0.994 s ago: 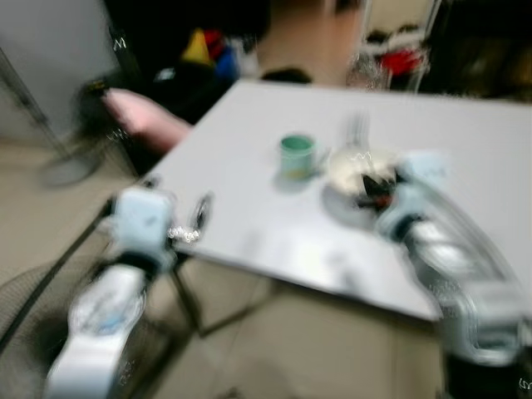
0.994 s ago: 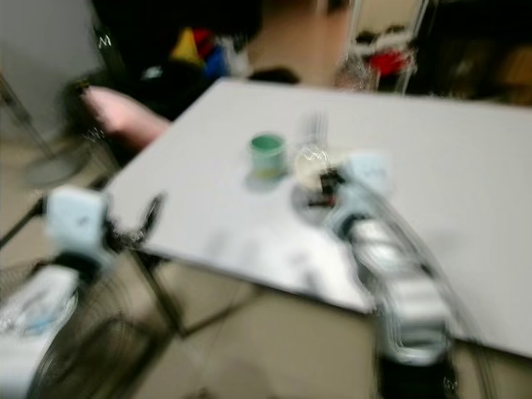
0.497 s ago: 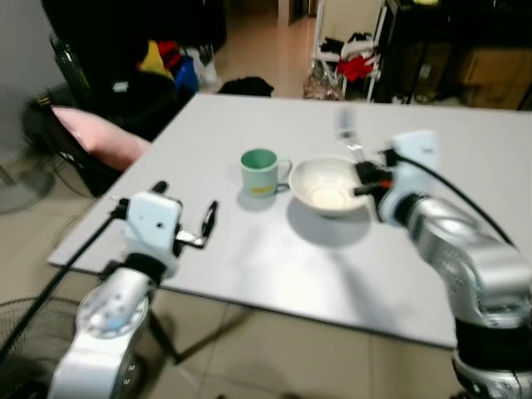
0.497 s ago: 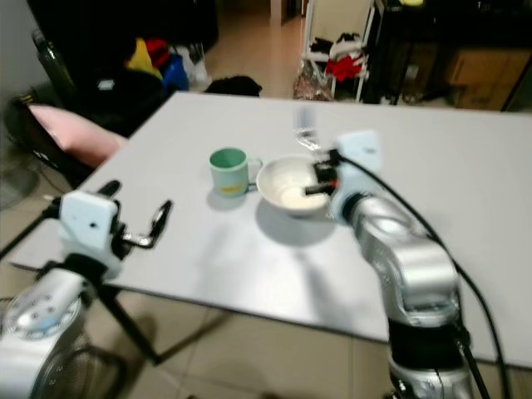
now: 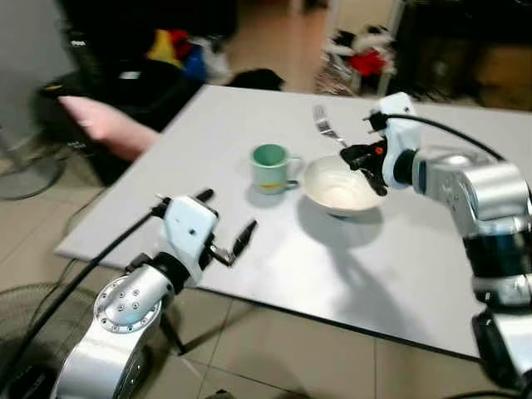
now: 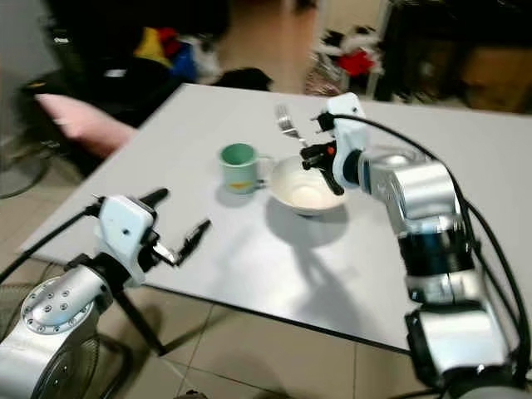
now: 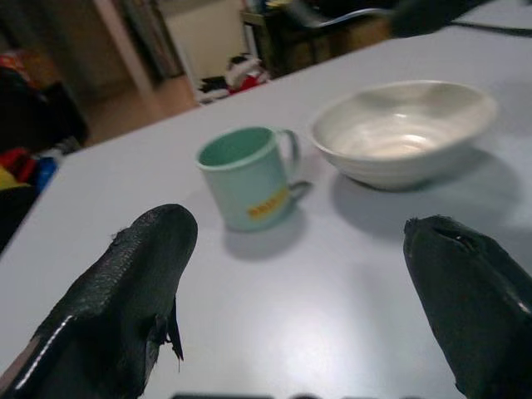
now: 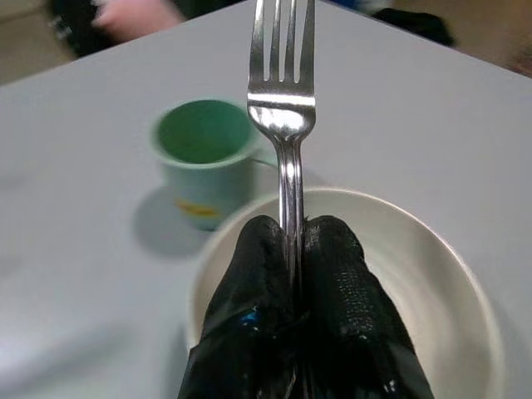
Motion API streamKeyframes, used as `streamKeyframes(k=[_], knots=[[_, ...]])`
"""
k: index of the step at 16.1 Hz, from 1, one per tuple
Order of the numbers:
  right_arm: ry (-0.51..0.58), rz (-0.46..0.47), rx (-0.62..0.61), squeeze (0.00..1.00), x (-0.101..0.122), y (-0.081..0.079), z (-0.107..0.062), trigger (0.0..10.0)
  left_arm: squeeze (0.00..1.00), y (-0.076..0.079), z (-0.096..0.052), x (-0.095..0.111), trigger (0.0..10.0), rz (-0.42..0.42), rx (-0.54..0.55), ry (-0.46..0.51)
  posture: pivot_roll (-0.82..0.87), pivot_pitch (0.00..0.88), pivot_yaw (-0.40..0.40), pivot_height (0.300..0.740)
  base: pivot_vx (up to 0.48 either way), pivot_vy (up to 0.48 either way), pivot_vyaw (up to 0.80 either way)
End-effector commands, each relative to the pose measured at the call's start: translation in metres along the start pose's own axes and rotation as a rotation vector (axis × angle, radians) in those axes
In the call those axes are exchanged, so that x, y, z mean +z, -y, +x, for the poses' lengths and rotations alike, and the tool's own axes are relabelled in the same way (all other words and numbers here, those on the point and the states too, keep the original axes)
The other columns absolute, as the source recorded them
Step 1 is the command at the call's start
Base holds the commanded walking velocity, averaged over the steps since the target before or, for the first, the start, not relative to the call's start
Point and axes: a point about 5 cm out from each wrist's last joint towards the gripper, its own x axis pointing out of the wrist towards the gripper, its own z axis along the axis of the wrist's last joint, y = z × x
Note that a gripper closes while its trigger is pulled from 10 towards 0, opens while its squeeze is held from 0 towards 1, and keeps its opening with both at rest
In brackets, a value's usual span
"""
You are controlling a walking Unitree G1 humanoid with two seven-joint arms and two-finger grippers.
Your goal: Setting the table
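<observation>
Right wrist view: our right gripper point(image 8: 293, 241) pinched fork point(image 8: 283, 108) above bowl point(image 8: 432, 283); left gripper point(image 7: 303, 274) gaped wide, empty, facing mug point(image 7: 245, 174).

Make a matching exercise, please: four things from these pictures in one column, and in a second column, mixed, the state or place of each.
Things:
1. fork
2. mug
3. bowl
4. left pincer

States or places:
A. open, at the near edge of the table
B. white, standing beside the mug
C. gripped in the right pincer, above the bowl
D. green, with a yellow mark on its side

Pairs: 1-C, 2-D, 3-B, 4-A
</observation>
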Motion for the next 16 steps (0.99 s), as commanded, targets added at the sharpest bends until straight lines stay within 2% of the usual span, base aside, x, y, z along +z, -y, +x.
streamKeyframes(k=[1, 4, 10, 12, 13, 14, 15, 16], knots=[[-0.056, -0.050, -0.005, 0.00, -0.005, 0.009, 0.004, 10.0, 0.00, 0.008, 0.001, 0.006, 10.0, 0.004, -0.074, 0.007, -0.05, 0.006, 0.062, 0.740, 0.000, 0.000, 0.00], [-0.122, -0.129, -0.009, 0.00, 0.003, 0.023, 0.006, 10.0, 0.00, 0.013, 0.002, 0.010, 10.0, 0.007, -0.125, 0.005, -0.04, 0.010, 0.056, 0.740, 0.000, 0.000, 0.00], [-0.154, -0.144, 0.044, 0.00, 0.004, 0.027, 0.002, 10.0, 0.00, 0.015, 0.000, 0.007, 10.0, 0.009, -0.132, -0.031, -0.04, 0.018, 0.055, 0.740, 0.000, 0.000, 0.00], [-0.086, -0.092, 0.041, 0.00, 0.008, 0.026, -0.005, 10.0, 0.00, 0.007, 0.003, 0.007, 10.0, 0.038, -0.051, -0.030, -0.03, 0.031, 0.051, 0.740, 0.000, 0.000, 0.00], [-0.035, -0.029, 0.054, 0.00, 0.009, 0.021, -0.008, 10.0, 0.00, 0.001, 0.002, 0.010, 10.0, 0.047, 0.000, -0.010, -0.04, 0.037, 0.050, 0.740, 0.000, 0.000, 0.00], [0.044, -0.005, 0.041, 0.00, 0.008, 0.016, -0.013, 10.0, 0.00, -0.005, 0.001, 0.009, 10.0, 0.030, 0.065, -0.013, -0.04, 0.041, 0.053, 0.740, 0.000, 0.000, 0.00], [0.192, -0.003, 0.026, 0.00, 0.009, 0.008, -0.019, 10.0, 0.00, -0.009, 0.000, 0.010, 10.0, 0.014, 0.128, 0.001, -0.04, 0.041, 0.053, 0.740, 0.000, 0.000, 0.00], [0.259, 0.041, 0.000, 0.00, 0.004, 0.000, -0.026, 10.0, 0.00, -0.012, -0.001, 0.010, 10.0, 0.022, 0.169, 0.015, -0.05, 0.044, 0.056, 0.740, 0.000, 0.000, 0.00]])
